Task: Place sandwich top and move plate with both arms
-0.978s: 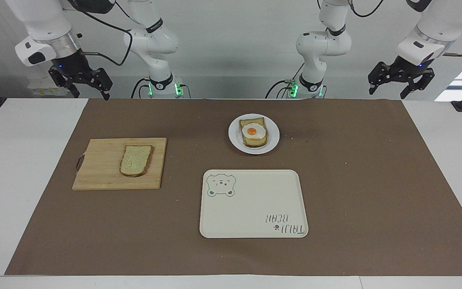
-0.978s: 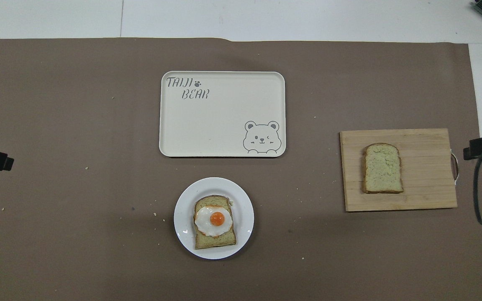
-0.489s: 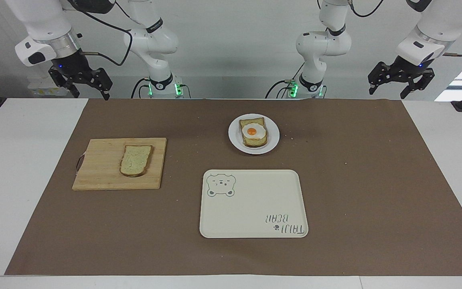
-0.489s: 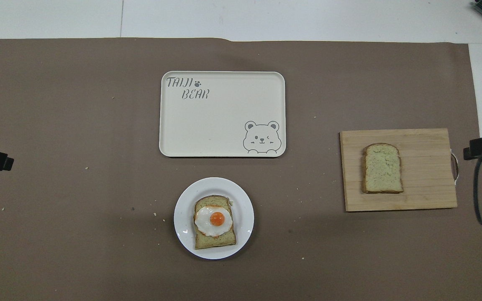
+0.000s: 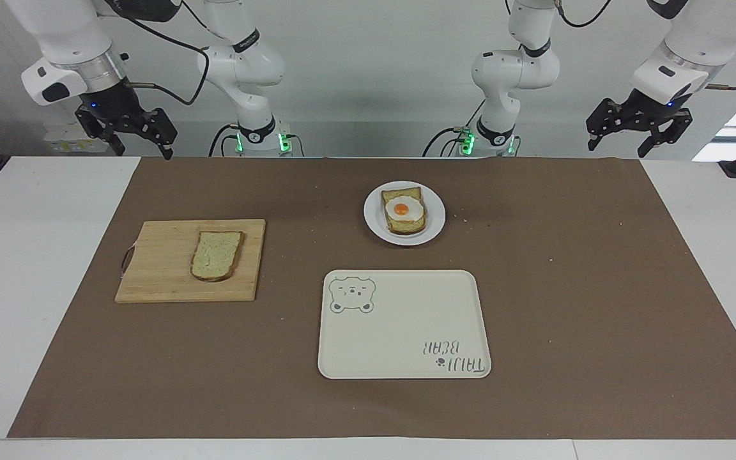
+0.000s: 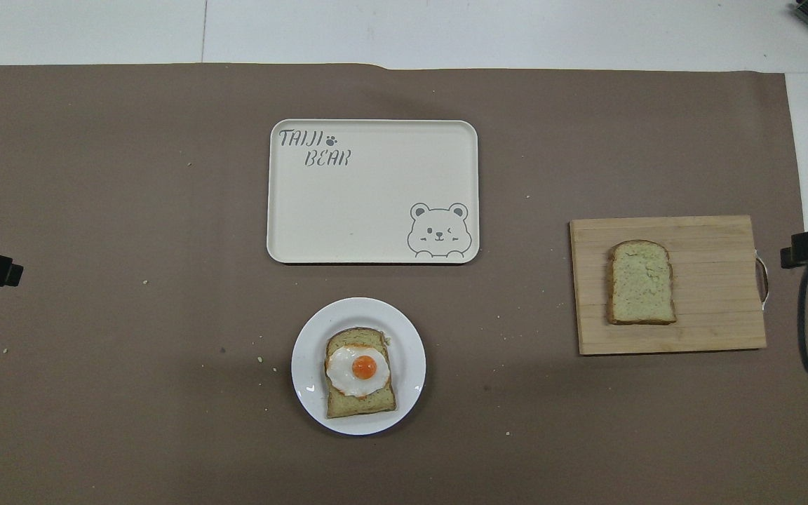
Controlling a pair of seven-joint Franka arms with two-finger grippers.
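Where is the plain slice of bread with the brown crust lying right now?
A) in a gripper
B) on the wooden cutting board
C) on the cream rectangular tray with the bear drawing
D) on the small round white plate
B: the plain slice of bread lies flat on the wooden cutting board, untouched by either arm.

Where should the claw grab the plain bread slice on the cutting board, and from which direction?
Probably straight down from above, pinching the sandwich top across its two long crusted edges. It lies flat on the cutting board with bare wood on either side, so open fingers have room there. The right claw, open, hangs at that end of the table, so it seems the natural choice.
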